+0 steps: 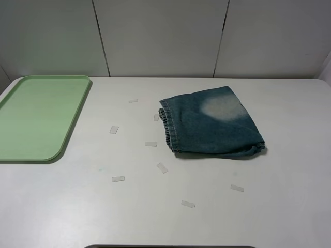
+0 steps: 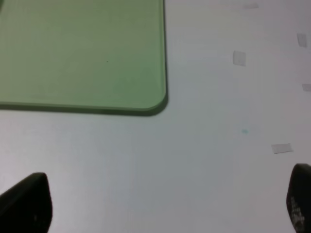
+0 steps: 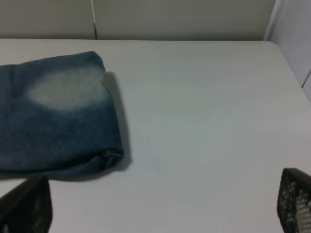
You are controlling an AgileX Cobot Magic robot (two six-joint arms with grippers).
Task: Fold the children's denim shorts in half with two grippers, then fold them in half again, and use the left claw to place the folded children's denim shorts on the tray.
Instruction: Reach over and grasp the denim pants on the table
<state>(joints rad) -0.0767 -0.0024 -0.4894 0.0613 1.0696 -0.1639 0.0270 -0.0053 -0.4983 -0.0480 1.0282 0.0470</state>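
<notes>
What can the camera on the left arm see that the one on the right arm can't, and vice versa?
Only the left wrist view: a corner of the green tray, small tape scraps, the left gripper. Only the right wrist view: the folded denim shorts, the wall panels, the right gripper. Both: the white table, and open jaws holding nothing.

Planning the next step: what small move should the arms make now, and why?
Probably move the open left end effector and right end effector to the shorts: seemingly folded once, untouched, off the tray, so a second fold seems due.
</notes>
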